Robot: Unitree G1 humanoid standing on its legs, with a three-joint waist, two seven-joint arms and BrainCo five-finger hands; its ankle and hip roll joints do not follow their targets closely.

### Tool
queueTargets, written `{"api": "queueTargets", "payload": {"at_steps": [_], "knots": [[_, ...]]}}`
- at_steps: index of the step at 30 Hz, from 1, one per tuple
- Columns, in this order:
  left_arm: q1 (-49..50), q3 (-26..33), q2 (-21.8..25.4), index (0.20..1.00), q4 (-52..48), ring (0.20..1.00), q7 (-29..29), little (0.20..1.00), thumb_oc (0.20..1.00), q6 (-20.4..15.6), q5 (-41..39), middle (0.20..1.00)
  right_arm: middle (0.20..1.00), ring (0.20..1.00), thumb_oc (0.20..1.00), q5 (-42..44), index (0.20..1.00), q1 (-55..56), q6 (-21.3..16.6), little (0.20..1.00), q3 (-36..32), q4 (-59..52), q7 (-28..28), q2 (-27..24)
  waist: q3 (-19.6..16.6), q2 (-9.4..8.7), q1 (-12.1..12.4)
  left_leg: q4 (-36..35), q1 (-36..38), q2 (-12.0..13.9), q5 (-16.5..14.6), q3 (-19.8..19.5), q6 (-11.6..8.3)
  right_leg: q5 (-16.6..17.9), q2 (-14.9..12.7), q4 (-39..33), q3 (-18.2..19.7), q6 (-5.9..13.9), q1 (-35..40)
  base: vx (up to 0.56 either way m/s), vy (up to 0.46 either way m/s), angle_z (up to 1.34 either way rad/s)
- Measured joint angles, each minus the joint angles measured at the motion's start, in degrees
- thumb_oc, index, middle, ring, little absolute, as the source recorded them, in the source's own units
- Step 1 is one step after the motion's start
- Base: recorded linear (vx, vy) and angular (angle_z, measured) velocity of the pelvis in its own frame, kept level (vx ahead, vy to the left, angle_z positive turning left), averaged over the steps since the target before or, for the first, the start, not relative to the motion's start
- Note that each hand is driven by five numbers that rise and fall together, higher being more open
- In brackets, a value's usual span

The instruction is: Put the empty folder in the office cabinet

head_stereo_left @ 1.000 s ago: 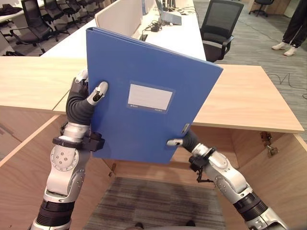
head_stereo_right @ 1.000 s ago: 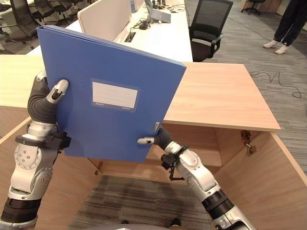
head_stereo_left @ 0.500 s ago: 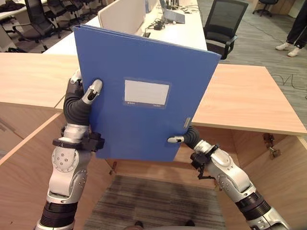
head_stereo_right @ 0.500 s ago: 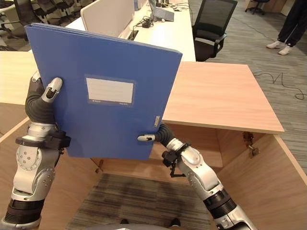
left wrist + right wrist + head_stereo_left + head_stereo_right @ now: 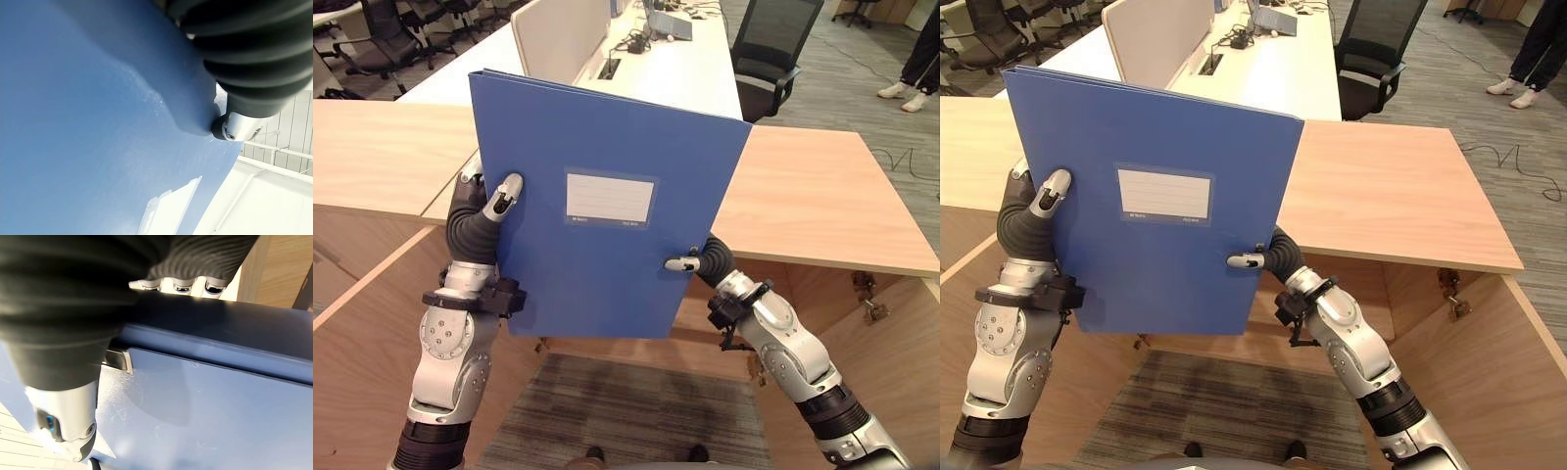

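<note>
a: position of the folder?

b: blue, held upright in the air between both hands, label facing the camera, above the open wooden cabinet.

a: left hand?

b: clamped on the folder's left edge, thumb on the front cover, fingers wrapped behind.

a: right hand?

b: open around the lower right edge, thumb on the front, fingers curled over the spine.

a: surroundings?

b: wooden desk top behind, a black office chair beyond.
</note>
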Motion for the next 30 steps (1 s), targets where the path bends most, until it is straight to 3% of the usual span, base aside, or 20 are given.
{"api": "queueTargets", "payload": {"at_steps": [17,18,19,30], "knots": [[1.6,0.0,-1.6,0.2,0.0,0.2,-0.1,0.2,0.2,0.0,-0.3,0.2,1.0,1.0,1.0,0.0,1.0,0.0,-0.8,1.0,-0.3,-0.1,-0.2,0.1,0.0,0.06,0.0,0.0,-0.4,0.0,0.0,0.0,0.01,0.0,0.0,0.0,0.0,0.0,-0.4,0.0,0.0,0.0],[1.6,0.0,-1.7,0.2,0.0,0.2,-0.1,0.2,0.2,0.0,-0.3,0.2,0.715,0.715,0.715,0.0,0.715,0.0,-0.8,0.715,-0.3,-0.1,-0.6,0.1,0.1,0.05,0.0,0.0,-0.4,0.0,0.0,0.0,0.01,0.0,0.0,0.0,0.0,0.0,-0.4,0.0,0.0,0.0],[1.6,0.0,-1.8,0.2,0.0,0.2,0.0,0.2,0.2,0.0,-0.3,0.2,0.2,0.2,0.2,1.3,0.2,0.0,-0.8,0.2,-0.3,-0.1,-0.7,0.1,0.1,0.06,-0.1,0.0,-0.4,0.0,0.0,0.0,0.01,0.0,0.0,0.0,0.0,0.0,-0.4,0.0,0.0,0.0],[1.6,-0.1,-2.2,0.2,0.2,0.2,1.2,0.2,0.2,0.0,-0.3,0.2,0.2,0.2,0.2,2.0,0.2,0.0,-1.5,0.2,-0.3,-0.2,-1.3,1.0,0.2,0.17,-0.1,0.0,-0.4,0.0,0.0,0.0,0.01,0.0,0.0,0.0,0.0,-0.01,-0.4,0.0,0.0,0.0]]}}
